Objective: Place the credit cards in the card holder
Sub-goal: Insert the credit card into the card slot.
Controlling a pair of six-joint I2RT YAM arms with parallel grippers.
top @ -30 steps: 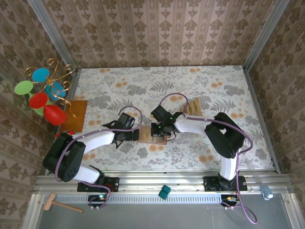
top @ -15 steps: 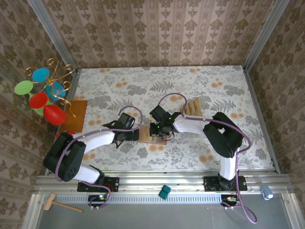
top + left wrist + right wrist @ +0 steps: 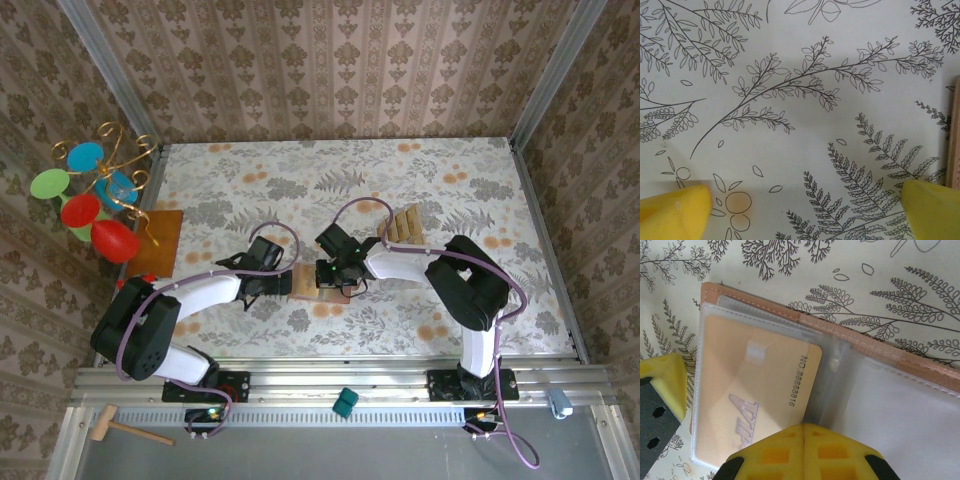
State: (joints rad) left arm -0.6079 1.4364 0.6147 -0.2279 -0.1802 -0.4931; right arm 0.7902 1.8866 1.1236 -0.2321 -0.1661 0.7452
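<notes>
Moved: right claw has hardly shifted — the card holder stayed put.
Card holder: lies open on the desk, between the two claws.
Card: inside the holder's clear sleeve, seemingly almost seated.
Right claw: closed, fingers together, tips over the card's edge.
Left claw: released, over bare desk just beside the holder.
Spare cards: fanned beyond the holder.
Doing it well: nudge the card flat along the sleeve — gently, so the holder doesn't slide.

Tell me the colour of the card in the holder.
Tan-gold with dark lettering. The card in the holder shows best in the right wrist view.
</notes>
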